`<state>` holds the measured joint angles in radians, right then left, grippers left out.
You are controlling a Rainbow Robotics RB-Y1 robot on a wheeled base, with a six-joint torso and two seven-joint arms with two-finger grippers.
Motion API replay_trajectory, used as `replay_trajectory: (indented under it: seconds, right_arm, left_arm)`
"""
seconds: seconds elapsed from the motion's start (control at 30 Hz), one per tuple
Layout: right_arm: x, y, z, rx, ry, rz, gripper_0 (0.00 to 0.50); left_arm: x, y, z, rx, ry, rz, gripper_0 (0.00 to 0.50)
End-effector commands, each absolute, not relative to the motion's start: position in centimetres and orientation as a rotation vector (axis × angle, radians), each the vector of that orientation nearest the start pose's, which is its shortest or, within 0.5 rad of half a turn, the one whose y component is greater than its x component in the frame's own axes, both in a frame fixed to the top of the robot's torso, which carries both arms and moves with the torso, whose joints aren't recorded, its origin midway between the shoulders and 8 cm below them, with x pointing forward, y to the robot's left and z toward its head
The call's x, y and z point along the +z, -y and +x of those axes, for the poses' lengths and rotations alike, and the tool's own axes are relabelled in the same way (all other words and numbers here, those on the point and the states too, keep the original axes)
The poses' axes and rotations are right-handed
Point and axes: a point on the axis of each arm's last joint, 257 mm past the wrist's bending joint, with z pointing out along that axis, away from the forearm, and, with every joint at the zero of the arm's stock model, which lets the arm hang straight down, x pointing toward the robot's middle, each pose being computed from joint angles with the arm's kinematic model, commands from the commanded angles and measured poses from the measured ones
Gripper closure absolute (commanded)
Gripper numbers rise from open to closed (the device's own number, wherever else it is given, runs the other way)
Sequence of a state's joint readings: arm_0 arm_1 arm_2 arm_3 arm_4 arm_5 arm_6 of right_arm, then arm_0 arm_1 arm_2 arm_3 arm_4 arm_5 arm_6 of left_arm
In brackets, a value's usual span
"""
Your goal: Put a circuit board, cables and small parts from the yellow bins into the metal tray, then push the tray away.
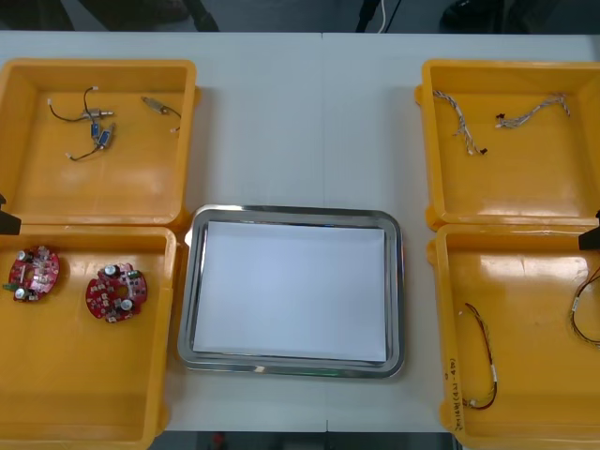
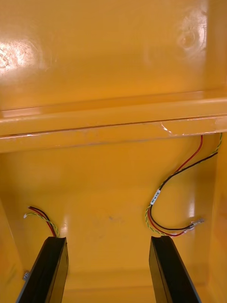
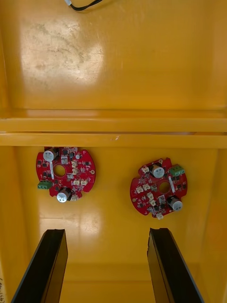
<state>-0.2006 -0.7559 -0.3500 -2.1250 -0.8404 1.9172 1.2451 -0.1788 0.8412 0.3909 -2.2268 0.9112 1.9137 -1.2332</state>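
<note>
The metal tray [image 1: 292,214], white inside, lies between the yellow bins. Two round red circuit boards [image 1: 34,273] [image 1: 117,294] lie in the near left bin [image 1: 84,375]. My left gripper [image 3: 106,270] hangs open above that bin, with both boards [image 3: 65,173] [image 3: 158,188] just beyond its fingertips. The near right bin [image 1: 525,309] holds red and yellow cables [image 1: 483,361] [image 1: 586,309]. My right gripper [image 2: 108,272] stands open over that bin; one cable [image 2: 177,199] lies past its one finger and another cable [image 2: 42,218] by the other finger.
The far left bin [image 1: 122,178] holds black cables with small metal parts [image 1: 89,117] [image 1: 161,108]. Twisted blue and white cables [image 1: 459,122] [image 1: 534,110] lie in the far right bin [image 1: 516,178]. Bare table runs beyond the tray to the far edge.
</note>
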Motion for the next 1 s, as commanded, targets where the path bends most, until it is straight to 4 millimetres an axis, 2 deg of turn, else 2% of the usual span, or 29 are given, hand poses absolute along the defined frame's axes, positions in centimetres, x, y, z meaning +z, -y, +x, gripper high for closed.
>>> replay_trajectory:
  seconds: [0.03,1.0]
  right_arm:
    - [-14.58,40.03,38.11,-0.020,-2.641,0.161,0.000]
    - [-14.58,40.03,38.11,-0.020,-2.641,0.161,0.000]
  left_arm:
    - [-12.45,-38.09,37.21,0.055,-2.596,0.071,0.000]
    - [-12.45,-38.09,37.21,0.055,-2.596,0.071,0.000]
